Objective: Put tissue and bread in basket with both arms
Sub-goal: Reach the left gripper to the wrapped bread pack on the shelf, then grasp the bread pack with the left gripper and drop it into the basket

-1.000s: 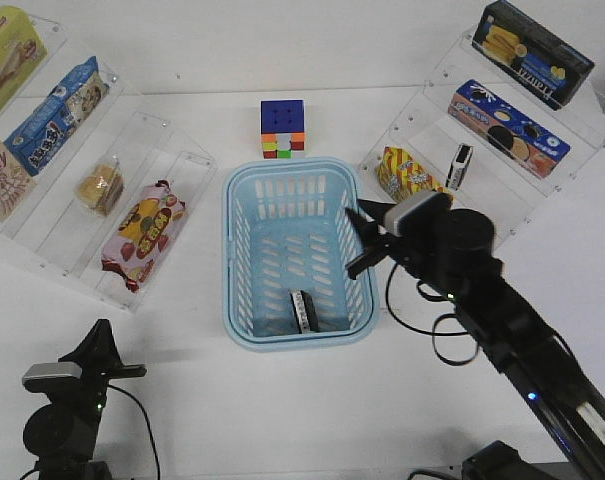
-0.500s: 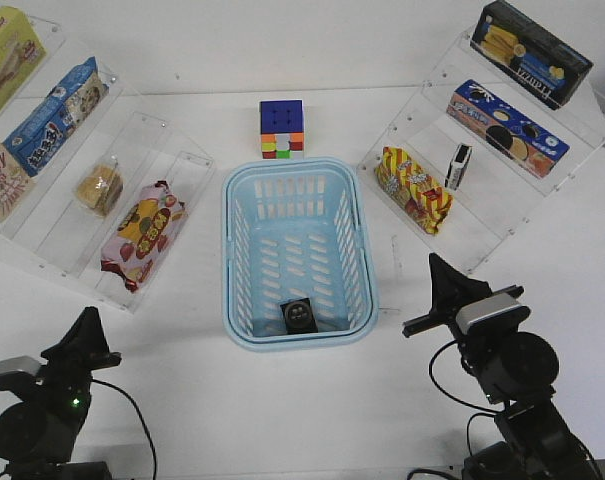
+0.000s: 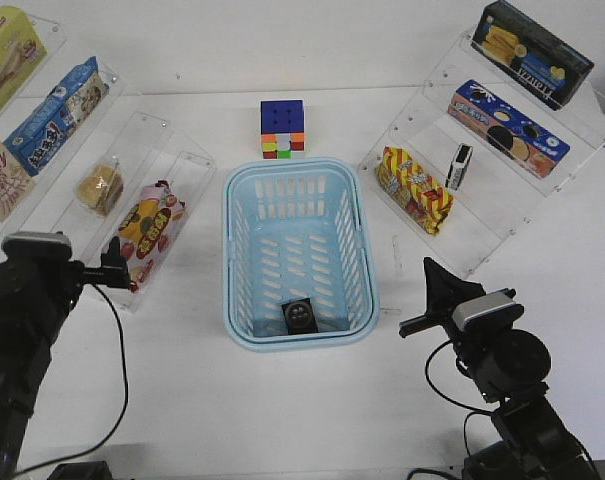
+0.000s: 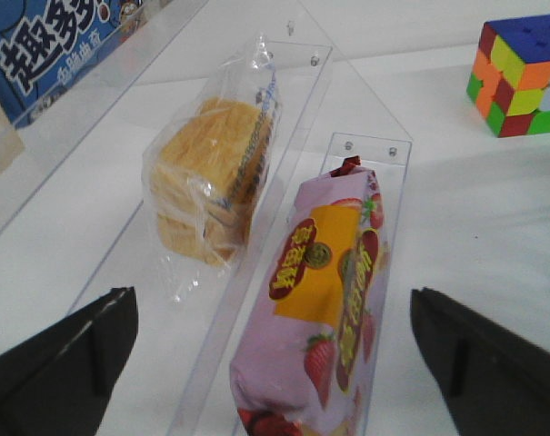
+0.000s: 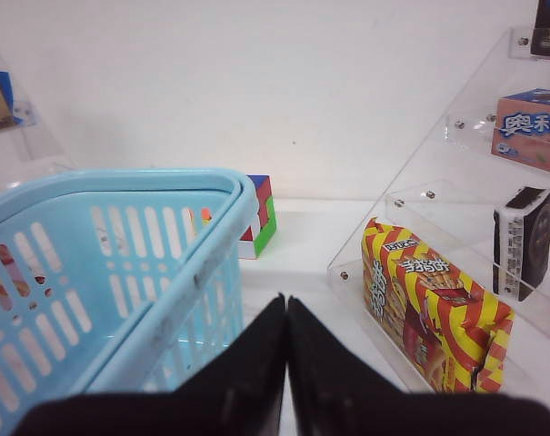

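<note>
The light-blue basket (image 3: 240, 215) stands mid-table; it also shows in the right wrist view (image 5: 120, 254). The tissue (image 3: 300, 314) lies inside it at the near end, black face with round mark up. The bread (image 3: 100, 188) sits in clear wrap on the left acrylic shelf and shows in the left wrist view (image 4: 211, 173). My left gripper (image 3: 114, 262) is open and empty at the shelf's near edge, its jaws (image 4: 273, 304) wide apart over the pink bag, short of the bread. My right gripper (image 3: 430, 272) is shut and empty right of the basket, as the right wrist view (image 5: 286, 304) shows.
A long pink-red snack bag (image 4: 325, 291) lies beside the bread on the lowest left step (image 3: 142, 232). Snack boxes fill the upper left steps. A Rubik's cube (image 3: 283, 128) stands behind the basket. The right shelf holds a yellow-red bag (image 5: 434, 304), a slim black-and-white pack (image 5: 522, 241) and boxes.
My right arm pulled back out of the basket, leaving the tissue lying flat inside, and now rests shut. My left arm rose and moved forward to the left shelf.
</note>
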Controlling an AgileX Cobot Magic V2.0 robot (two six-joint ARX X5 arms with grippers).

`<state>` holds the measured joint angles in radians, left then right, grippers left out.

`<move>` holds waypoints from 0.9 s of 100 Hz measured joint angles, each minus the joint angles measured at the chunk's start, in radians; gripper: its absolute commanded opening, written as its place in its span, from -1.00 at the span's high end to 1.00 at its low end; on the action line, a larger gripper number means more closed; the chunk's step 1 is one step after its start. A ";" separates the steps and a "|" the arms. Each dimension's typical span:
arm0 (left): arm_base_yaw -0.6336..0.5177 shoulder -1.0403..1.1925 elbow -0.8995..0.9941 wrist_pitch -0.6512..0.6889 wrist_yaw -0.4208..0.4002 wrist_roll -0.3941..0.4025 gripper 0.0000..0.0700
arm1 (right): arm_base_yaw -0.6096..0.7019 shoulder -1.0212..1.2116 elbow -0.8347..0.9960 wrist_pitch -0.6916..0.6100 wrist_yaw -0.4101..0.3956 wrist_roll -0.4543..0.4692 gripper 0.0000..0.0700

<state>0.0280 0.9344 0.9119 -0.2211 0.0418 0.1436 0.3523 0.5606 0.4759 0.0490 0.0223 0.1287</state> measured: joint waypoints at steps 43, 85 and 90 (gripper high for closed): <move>-0.003 0.462 0.340 -0.003 -0.151 0.158 -0.74 | 0.000 0.000 0.000 0.000 0.000 0.000 1.00; -0.026 0.558 0.381 -0.047 -0.162 0.162 1.00 | 0.000 0.000 0.000 0.000 0.001 0.000 1.00; -0.036 0.553 0.394 -0.064 -0.162 0.161 1.00 | 0.000 0.000 0.000 0.000 0.001 0.000 1.00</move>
<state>-0.0078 1.4872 1.3064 -0.2855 -0.1204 0.3050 0.3523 0.5606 0.4759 0.0490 0.0231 0.1291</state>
